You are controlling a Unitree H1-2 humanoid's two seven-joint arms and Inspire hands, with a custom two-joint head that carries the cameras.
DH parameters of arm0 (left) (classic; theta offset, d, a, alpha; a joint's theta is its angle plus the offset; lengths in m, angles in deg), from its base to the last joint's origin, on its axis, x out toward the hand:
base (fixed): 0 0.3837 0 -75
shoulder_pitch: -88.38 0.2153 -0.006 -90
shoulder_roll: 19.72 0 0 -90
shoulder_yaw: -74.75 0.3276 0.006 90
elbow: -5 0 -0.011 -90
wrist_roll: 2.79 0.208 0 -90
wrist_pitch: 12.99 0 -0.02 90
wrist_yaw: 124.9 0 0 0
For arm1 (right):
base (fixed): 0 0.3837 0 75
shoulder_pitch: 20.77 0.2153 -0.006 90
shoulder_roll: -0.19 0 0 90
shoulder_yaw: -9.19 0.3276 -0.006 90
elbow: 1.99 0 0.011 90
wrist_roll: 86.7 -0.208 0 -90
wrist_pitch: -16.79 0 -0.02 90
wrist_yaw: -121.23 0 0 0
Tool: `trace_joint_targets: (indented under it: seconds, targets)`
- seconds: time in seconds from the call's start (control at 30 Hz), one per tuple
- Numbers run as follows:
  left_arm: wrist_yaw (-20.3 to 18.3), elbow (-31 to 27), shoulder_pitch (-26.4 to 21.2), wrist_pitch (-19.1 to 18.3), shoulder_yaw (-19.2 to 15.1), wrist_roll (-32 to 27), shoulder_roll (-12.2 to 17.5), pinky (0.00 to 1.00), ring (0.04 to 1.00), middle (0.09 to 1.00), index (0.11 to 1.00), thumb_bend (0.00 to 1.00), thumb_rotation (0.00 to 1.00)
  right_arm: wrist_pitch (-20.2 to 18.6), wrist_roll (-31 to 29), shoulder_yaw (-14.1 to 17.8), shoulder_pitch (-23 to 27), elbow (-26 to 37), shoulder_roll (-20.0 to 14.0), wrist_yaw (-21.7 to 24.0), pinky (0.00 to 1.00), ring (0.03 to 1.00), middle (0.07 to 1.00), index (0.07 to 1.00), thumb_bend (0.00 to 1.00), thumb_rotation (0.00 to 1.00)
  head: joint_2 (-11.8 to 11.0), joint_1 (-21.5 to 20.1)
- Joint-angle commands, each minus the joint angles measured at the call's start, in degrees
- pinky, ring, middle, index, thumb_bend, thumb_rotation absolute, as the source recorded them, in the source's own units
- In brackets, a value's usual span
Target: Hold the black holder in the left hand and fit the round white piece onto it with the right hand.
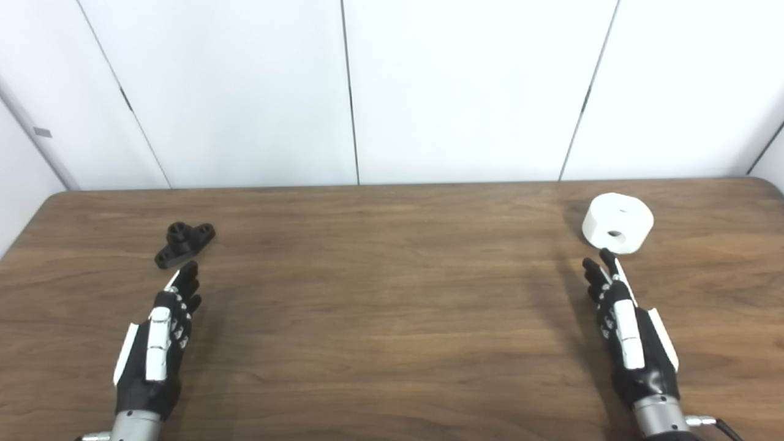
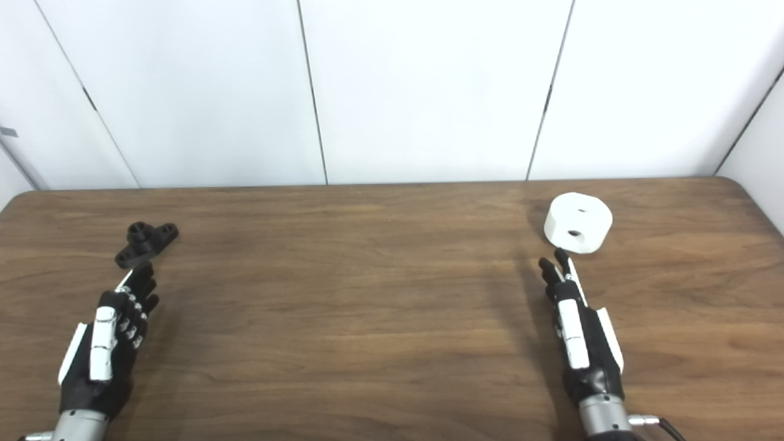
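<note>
- The brown wooden table (image 1: 392,343) is filling the lower half of the frame, with white wall panels (image 1: 245,92) standing behind its far edge.
- My right hand (image 1: 631,334) is hovering at the lower right, fingers stretched out and holding nothing, fingertips just short of the white piece.
- My left hand (image 1: 160,343) is reaching up at the lower left, fingers extended and empty, tips just below the holder.
- The round white piece (image 1: 617,222) is sitting on the table at the right, holes showing.
- The black holder (image 1: 184,244) is lying on the table at the left.
</note>
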Motion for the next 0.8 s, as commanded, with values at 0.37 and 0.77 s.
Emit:
trace_joint_targets:
  seconds: [0.37, 0.77]
  targets:
    - [-0.2, 4.8, -0.8, 5.4, 1.7, 0.7, -1.3, 1.0, 1.0, 0.982, 0.931, 0.53, 1.0, 6.4, -0.6, 0.5, 0.2, -8.6, -1.7, 1.1, 1.0, 0.972, 0.942, 1.0, 0.55, 1.0, -5.2, 9.5]
    - [1.5, 6.9, -1.6, 7.1, 3.7, 4.0, -3.9, 1.0, 0.996, 0.963, 0.922, 0.53, 1.0, 8.5, -3.0, 1.6, 1.4, -13.5, -4.0, 2.4, 1.0, 0.977, 0.942, 1.0, 0.53, 1.0, -8.2, 16.7]
